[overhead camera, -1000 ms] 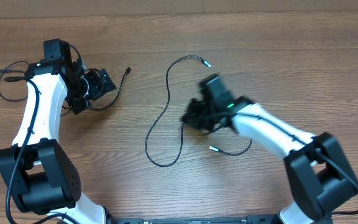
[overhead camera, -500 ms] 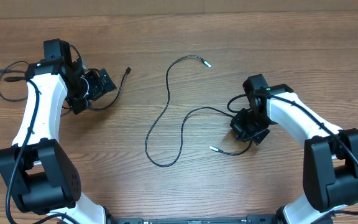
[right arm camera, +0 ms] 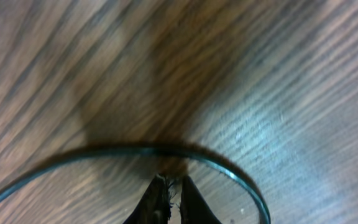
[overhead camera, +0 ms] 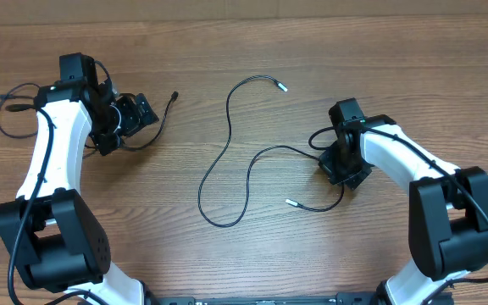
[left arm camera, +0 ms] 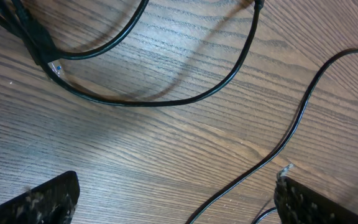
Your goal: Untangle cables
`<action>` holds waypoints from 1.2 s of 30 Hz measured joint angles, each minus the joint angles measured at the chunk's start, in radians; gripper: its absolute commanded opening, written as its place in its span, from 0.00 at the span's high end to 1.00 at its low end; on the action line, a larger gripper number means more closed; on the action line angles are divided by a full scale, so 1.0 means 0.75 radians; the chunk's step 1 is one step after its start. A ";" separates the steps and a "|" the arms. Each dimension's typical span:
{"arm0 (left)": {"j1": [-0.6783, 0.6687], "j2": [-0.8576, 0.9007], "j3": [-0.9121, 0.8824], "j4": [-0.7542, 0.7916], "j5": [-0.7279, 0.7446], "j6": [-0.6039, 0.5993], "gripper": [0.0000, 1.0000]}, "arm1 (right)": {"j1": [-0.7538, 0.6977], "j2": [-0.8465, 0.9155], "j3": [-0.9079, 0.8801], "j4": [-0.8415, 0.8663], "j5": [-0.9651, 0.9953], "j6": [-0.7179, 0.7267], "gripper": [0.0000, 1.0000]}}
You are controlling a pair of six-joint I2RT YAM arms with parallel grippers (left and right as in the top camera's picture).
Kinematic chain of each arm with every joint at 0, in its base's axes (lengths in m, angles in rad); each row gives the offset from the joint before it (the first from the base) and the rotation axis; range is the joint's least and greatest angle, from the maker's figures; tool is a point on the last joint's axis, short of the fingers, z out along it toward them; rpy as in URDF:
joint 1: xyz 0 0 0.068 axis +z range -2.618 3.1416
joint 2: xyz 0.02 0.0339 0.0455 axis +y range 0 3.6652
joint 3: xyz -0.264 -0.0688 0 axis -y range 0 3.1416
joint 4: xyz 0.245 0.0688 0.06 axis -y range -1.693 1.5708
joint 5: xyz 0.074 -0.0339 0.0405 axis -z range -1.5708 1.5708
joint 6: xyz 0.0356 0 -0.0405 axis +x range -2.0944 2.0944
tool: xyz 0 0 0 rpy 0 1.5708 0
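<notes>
Where two cables lie apart, left hand spread wide, right hand closed beside one.

Right wrist view blurred; cable leaves left edge. Left end effector cropped below.

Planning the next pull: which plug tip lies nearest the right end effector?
The lower tip, just down-left of the right end effector in the overhead view. The upper tip lies farther, and the third tip sits by the left arm.
</notes>
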 measured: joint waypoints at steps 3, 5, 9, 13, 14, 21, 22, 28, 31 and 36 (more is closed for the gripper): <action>0.000 0.000 0.000 0.000 0.001 0.001 0.00 | 0.000 0.003 0.001 0.058 0.045 0.003 0.92; 0.000 0.000 0.000 0.000 0.001 0.001 0.00 | 0.000 0.007 0.002 0.127 0.087 0.003 0.91; 0.000 0.000 0.000 0.000 0.000 0.001 0.00 | 0.000 0.026 0.002 0.343 0.176 -0.014 0.95; 0.000 0.000 0.000 0.000 0.000 0.001 0.00 | 0.003 0.050 0.001 0.551 0.218 -0.093 0.93; 0.000 0.000 0.000 0.000 0.000 0.001 0.00 | 0.005 0.052 0.001 0.588 0.224 -0.114 0.92; 0.000 0.000 -0.001 0.000 0.000 0.001 0.00 | 0.019 0.056 0.001 0.712 0.237 -0.193 0.96; 0.000 0.000 -0.001 0.000 0.000 0.001 0.00 | 0.019 0.057 0.001 0.715 0.234 -0.204 0.96; 0.000 0.000 -0.001 0.000 0.001 0.001 0.00 | 0.015 0.056 0.001 0.682 0.154 -0.329 0.96; 0.000 0.000 -0.001 0.001 0.000 0.001 0.00 | 0.009 0.040 0.003 0.674 0.081 -0.384 0.96; 0.000 0.000 -0.001 0.001 0.000 0.001 0.00 | 0.001 -0.026 0.040 0.632 -0.030 -0.411 0.96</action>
